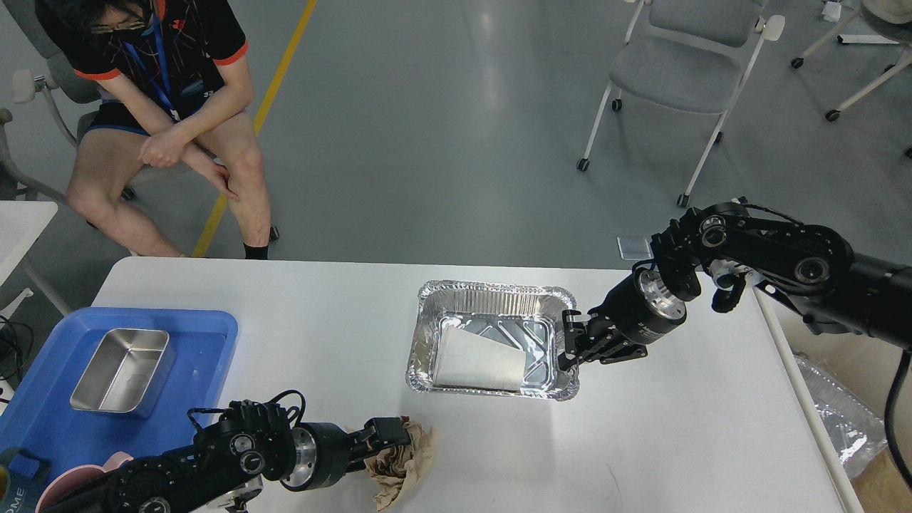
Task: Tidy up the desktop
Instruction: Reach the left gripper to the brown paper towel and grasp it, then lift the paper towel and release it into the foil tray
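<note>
The bench (342,335) is a wide white rectangular top with rounded corners, smooth and faintly scuffed, lying flat and level. Its far edge runs just before the grey floor (442,128), and its right edge slants down toward the near right corner.

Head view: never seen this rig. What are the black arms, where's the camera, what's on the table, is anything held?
One picture, taken from the robot's own head, looking forward and down. The two black jointed arms are its own. The left gripper is shut on a crumpled brown paper wad. The right gripper grips the rim of a silver foil tray containing a white paper cup on its side. The foil tray is held above the large white desktop. At the left, a blue plastic tray holds a steel rectangular tin. A seated person watches.
</note>
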{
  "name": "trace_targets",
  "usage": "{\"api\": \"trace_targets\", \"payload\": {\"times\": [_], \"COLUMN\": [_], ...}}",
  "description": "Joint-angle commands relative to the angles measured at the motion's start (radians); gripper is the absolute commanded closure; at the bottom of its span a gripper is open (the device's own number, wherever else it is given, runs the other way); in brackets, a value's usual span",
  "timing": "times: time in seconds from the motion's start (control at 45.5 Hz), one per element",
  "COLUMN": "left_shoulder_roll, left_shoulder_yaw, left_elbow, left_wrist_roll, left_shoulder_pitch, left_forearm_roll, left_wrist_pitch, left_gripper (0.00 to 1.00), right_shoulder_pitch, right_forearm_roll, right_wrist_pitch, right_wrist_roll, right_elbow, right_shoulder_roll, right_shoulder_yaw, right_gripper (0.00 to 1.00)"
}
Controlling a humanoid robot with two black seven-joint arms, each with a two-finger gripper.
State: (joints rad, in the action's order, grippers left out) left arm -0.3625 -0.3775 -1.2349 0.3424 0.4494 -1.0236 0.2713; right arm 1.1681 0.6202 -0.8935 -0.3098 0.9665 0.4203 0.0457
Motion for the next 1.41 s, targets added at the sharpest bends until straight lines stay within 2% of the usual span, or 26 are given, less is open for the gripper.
{"api": "trace_targets", "payload": {"times": [0.0,0.11,0.33,0.462,0.572,0.726,0.968,1.122,1.232,1.386], "left_shoulder_roll": [0.013,0.017,-0.029,-0.179,-0.369,-0.602,-0.717,-0.773,-0.817,-0.843], "left_shoulder_yaw": [0.012,0.011,-0.004,-0.014,-0.064,-0.145,-0.458,-0.642,-0.693,-0.687], "left_elbow": [0.002,0.002,-0.053,-0.204,-0.365,-0.526,-0.529,-0.529,-0.526,-0.526], "left_wrist_roll": [0.0,-0.002,0.0,0.01,0.012,0.0,0.001,0.007,0.007,0.009], "left_shoulder_pitch": [0.0,0.0,0.009,0.02,0.018,0.011,0.015,0.046,0.121,0.192], "left_forearm_roll": [-0.001,-0.001,-0.012,-0.01,-0.003,0.029,0.252,0.338,0.405,0.467], "left_wrist_pitch": [-0.001,-0.001,0.0,0.002,0.015,0.094,0.304,0.39,0.414,0.42], "left_gripper": [0.78,0.97,1.0,1.0,1.0,1.0,1.0,1.0,1.0,1.0], "right_shoulder_pitch": [-0.001,-0.002,-0.007,-0.007,-0.007,-0.008,-0.011,-0.019,-0.018,-0.016], "right_forearm_roll": [0.0,0.0,0.001,0.006,0.01,0.012,0.013,0.021,0.021,0.021], "right_wrist_pitch": [0.004,0.004,0.005,0.005,0.005,0.005,0.005,0.005,0.005,0.005], "right_wrist_roll": [0.0,0.0,0.0,0.0,0.0,0.0,0.0,0.0,0.0,0.0], "right_elbow": [0.0,0.001,0.0,0.001,0.001,0.0,-0.002,0.0,0.0,0.0], "right_shoulder_roll": [0.002,0.003,-0.002,0.003,0.006,-0.005,0.0,0.003,0.002,-0.005], "right_shoulder_yaw": [0.003,0.003,0.003,0.003,0.003,0.005,0.017,0.017,0.017,0.017], "right_gripper": [1.0,1.0,1.0,1.0,1.0,1.0,1.0,1.0,1.0,1.0]}}
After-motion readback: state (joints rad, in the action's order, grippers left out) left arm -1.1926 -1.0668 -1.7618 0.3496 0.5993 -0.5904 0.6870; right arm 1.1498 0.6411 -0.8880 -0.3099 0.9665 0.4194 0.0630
